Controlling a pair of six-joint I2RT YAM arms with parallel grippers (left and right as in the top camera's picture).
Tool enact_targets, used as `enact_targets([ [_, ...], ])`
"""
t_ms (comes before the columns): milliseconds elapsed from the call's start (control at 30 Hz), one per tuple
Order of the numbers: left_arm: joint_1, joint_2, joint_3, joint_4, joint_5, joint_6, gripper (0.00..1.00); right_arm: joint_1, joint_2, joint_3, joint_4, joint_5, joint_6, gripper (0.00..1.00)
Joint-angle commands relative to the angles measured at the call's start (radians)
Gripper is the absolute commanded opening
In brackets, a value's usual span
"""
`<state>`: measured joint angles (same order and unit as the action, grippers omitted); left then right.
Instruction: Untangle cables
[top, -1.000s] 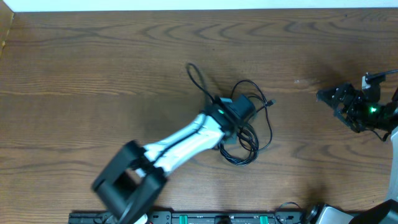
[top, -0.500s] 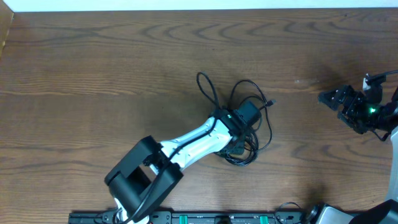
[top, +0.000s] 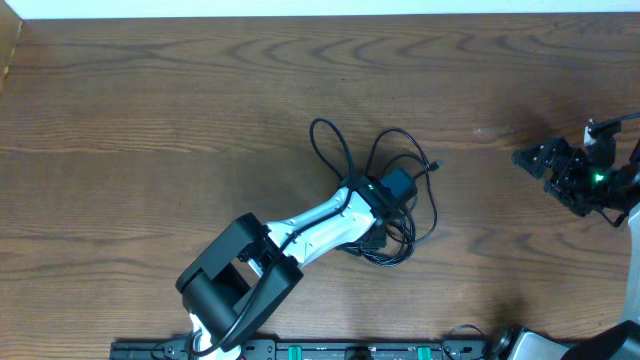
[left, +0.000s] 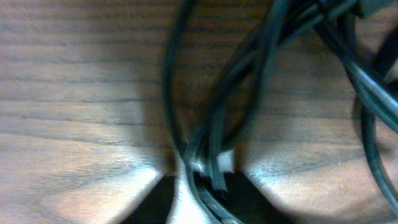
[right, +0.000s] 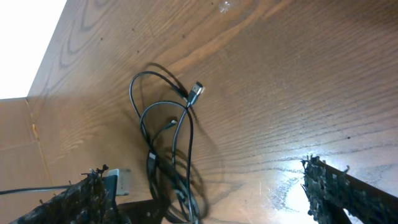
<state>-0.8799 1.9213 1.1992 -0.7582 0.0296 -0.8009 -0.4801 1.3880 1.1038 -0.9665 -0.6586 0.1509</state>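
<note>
Two hands: left hand (left: 200, 169) is closing on the cables (left: 211, 140) mid-table (top: 150, 120), right hand (top: 532, 168) hangs open near its right edge.

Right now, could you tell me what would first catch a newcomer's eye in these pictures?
The tangle of dark cables in the middle of the wooden table stands out most. The left gripper sits right on the tangle, and its wrist view shows it closing on a few strands. The right gripper hangs open near the table's right edge, well apart from the bundle.
</note>
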Motion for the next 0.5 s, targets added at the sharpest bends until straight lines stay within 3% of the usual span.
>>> enact_targets([
  [0, 0.003, 0.013, -0.004, -0.005, 0.021, 0.000, 0.08, 0.011, -0.002, 0.001, -0.007, 0.002, -0.014, 0.99],
  [133, 0.025, -0.045, 0.002, -0.040, -0.013, 0.098, 0.07, 0.011, -0.002, 0.001, -0.008, 0.002, -0.014, 0.99],
  [300, 0.092, -0.220, 0.014, -0.141, -0.156, 0.108, 0.08, 0.011, -0.002, -0.001, -0.014, 0.001, -0.008, 0.99],
  [467, 0.147, -0.399, 0.014, -0.126, -0.173, 0.200, 0.08, 0.033, -0.002, -0.008, -0.021, -0.047, -0.006, 0.99],
])
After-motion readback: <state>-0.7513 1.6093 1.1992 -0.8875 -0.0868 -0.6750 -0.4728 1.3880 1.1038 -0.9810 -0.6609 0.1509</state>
